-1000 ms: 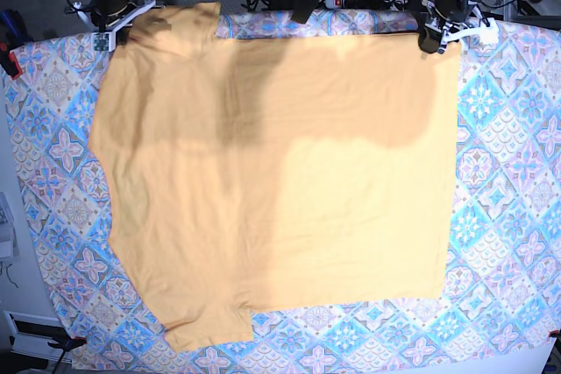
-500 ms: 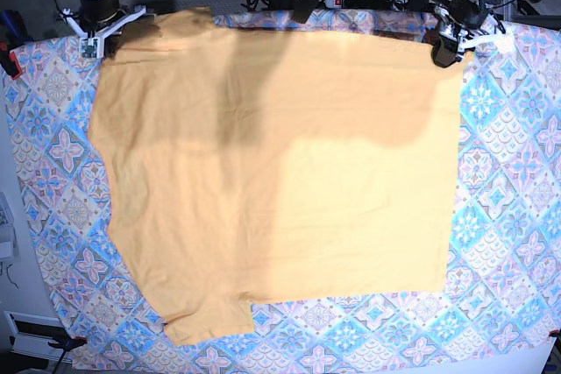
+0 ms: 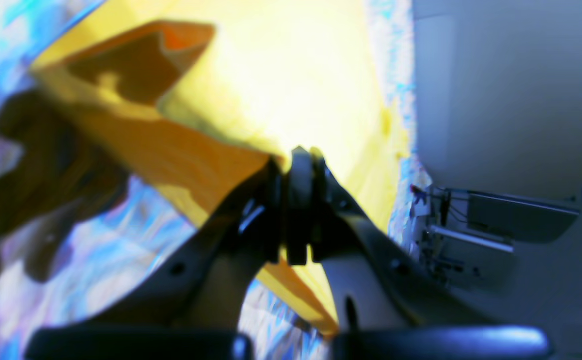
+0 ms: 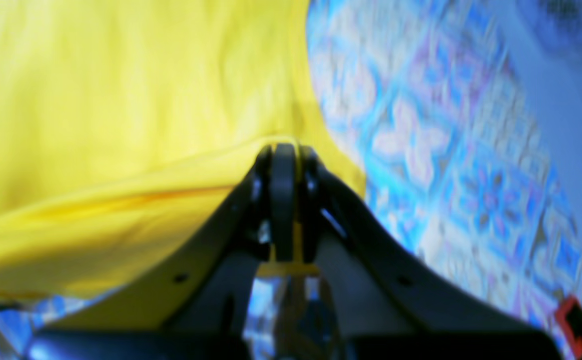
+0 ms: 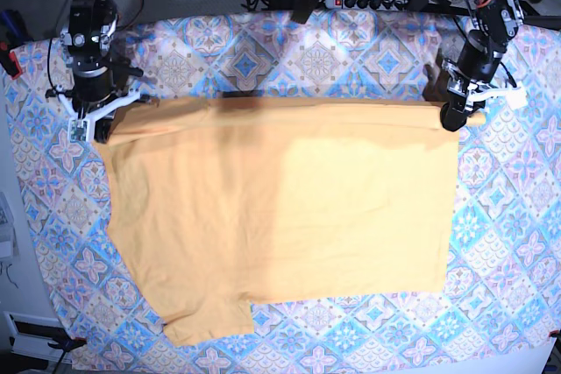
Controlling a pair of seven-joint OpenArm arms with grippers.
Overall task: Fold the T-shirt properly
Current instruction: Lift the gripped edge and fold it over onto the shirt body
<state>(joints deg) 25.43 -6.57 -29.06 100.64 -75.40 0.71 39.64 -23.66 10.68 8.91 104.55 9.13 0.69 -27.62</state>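
Two grippers pinch the far side edge: the left gripper point(image 5: 452, 118), at the right of the base frame, is clamped on the T-shirt point(image 5: 280, 216) at its upper right corner, and the right gripper point(image 5: 99, 129), at the left, is clamped on the upper left corner. Both wrist views show fabric squeezed between closed jaws. Holding both corners level likely keeps the lifted edge taut and straight as it folds toward the frame's bottom. Below, the T-shirt lies flat mid-frame on the patterned tablecloth point(image 5: 513, 216) covering the bench, one sleeve at lower left.
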